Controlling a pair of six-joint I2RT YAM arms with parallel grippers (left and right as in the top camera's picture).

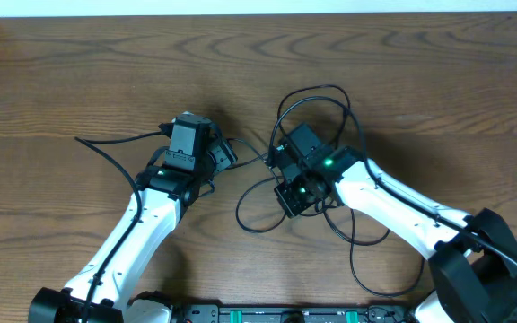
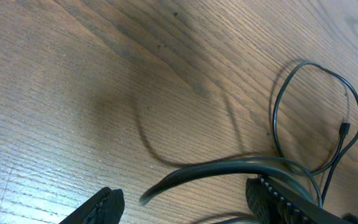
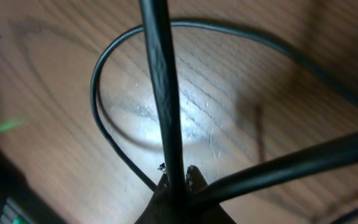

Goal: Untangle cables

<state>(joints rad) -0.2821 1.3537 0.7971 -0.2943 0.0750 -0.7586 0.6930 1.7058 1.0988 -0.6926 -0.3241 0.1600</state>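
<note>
The left end effector [image 2: 185,194] stands wide well above the bench [image 2: 73,81]. A black cord [image 2: 216,167] passes between its fingers without being gripped. The cables [image 2: 312,62] lie looped between and behind the two arms. The right end effector [image 3: 178,180] is pinched tight on one black strand [image 3: 166,93], lifted off the wood. The step in hand looks like separating that strand. Next, the left would probably stay still while the right draws its strand clear.
</note>
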